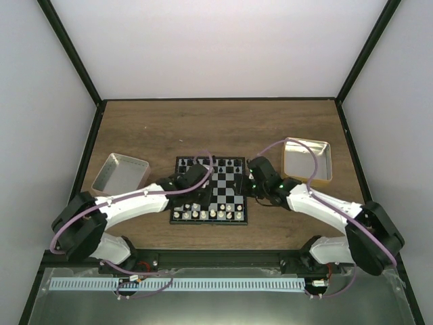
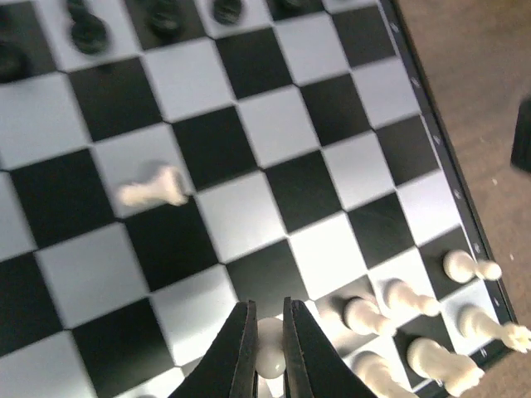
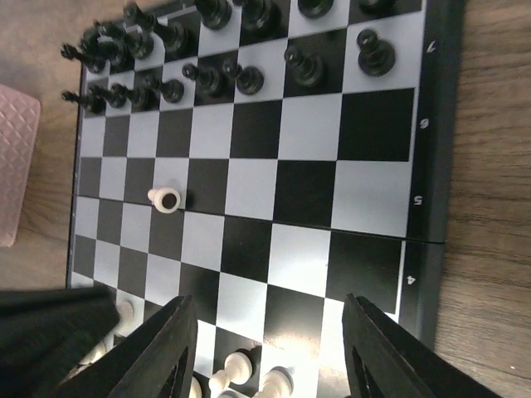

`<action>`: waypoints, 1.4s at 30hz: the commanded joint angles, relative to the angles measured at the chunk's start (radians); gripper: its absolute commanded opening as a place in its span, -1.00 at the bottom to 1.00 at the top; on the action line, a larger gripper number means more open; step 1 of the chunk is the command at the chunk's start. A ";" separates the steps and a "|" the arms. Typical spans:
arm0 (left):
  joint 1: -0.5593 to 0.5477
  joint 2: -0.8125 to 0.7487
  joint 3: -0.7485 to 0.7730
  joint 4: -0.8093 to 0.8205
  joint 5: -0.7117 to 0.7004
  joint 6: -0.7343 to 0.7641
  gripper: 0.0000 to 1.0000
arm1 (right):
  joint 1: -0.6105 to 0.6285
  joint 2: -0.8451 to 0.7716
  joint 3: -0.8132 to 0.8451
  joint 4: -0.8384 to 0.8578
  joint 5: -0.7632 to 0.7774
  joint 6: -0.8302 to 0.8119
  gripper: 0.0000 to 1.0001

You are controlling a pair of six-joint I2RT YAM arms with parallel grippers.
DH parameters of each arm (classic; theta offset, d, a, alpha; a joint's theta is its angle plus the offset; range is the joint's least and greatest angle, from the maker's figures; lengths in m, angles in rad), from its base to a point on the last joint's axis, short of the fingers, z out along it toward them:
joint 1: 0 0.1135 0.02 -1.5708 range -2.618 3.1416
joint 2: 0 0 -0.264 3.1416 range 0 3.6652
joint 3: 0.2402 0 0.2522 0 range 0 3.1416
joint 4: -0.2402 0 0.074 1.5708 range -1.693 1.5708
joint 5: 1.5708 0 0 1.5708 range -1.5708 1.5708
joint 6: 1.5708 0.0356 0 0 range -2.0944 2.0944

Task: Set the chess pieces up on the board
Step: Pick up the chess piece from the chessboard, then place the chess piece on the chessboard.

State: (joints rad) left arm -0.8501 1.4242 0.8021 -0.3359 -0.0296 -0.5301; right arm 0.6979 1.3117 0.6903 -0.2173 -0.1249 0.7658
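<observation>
The board (image 1: 229,191) lies mid-table between the arms. Black chess pieces (image 1: 211,164) line its far rows and white ones (image 1: 210,214) its near row. My left gripper (image 2: 267,325) is shut on a white pawn (image 2: 270,358), low over the near squares, just left of a cluster of white pieces (image 2: 415,308). Another white pawn (image 2: 153,190) lies on its side on a middle square, the same pawn (image 3: 164,199) showing in the right wrist view. My right gripper (image 3: 267,344) hangs open over the board's right side, nothing between its fingers.
A silver tin tray (image 1: 120,174) sits left of the board and a gold-rimmed tin (image 1: 306,161) right of it. Bare wooden table (image 1: 203,125) stretches behind the board. A pinkish quilted surface (image 3: 15,166) shows at the right wrist view's left edge.
</observation>
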 commanded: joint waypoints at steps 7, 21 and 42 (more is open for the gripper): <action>-0.119 0.134 0.066 -0.027 -0.073 0.043 -0.87 | 0.002 -0.170 -0.069 -0.028 0.119 0.090 0.01; -0.124 0.181 0.052 -0.028 -0.007 0.060 -0.80 | 0.002 -0.228 -0.103 -0.039 0.112 0.102 0.01; -0.121 0.143 0.121 -0.116 0.026 0.125 -0.56 | 0.002 -0.181 -0.084 -0.018 0.092 0.089 0.01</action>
State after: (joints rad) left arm -0.9703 1.5887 0.8768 -0.4320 -0.0303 -0.4164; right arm 0.6979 1.1290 0.5877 -0.2527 -0.0338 0.8543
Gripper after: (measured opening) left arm 0.197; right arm 0.505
